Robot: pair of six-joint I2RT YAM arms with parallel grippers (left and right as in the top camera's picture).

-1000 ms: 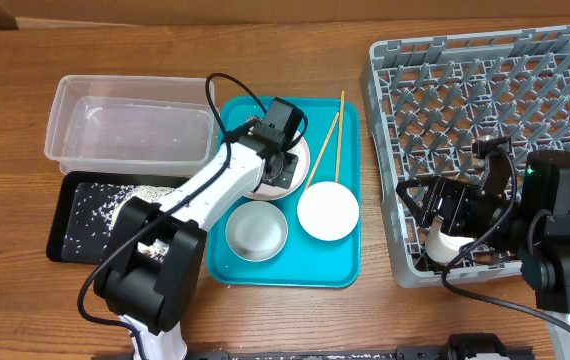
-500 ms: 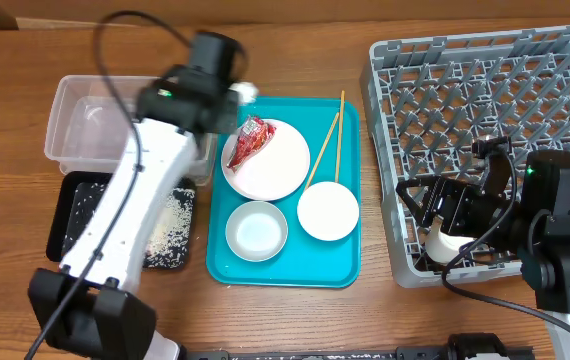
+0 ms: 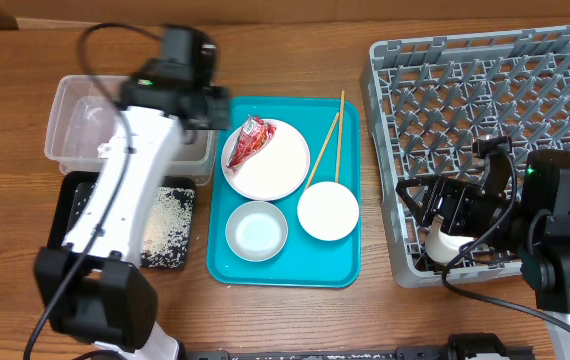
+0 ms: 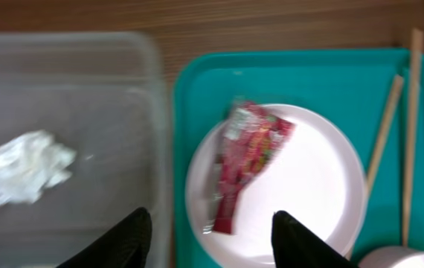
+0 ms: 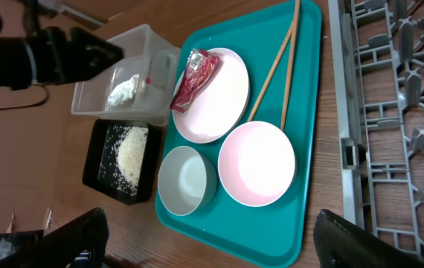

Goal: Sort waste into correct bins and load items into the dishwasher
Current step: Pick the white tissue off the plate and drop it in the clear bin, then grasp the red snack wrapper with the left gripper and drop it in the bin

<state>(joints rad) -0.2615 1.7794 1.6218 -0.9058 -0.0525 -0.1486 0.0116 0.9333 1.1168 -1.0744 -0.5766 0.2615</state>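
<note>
Just left of my left gripper point(image 4: 210, 227), fingers parted and empty, a crumpled white tissue point(image 4: 18, 175) lies in the clear plastic rectangular tub point(image 4: 160, 89). Tub wall beneath me, crinkled red snack wrapper point(image 4: 245, 160) on the round white plate point(image 4: 323, 201) ahead-right. My right gripper point(image 5: 212, 231) gapes wide, holding nothing.

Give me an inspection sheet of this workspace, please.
surface: wooden table.
job's things: tissue in clear tub; rice in black tray; wrapper on plate; small bowl, wide bowl, chopsticks on teal tray; cup in rack.
clutter: nothing seen.
grippers: left gripper open, empty, over tub edge; right gripper open, empty, beside cup.
cables: black cable loops above left arm; second cable beside right arm.
surroundings: nothing seen.
</note>
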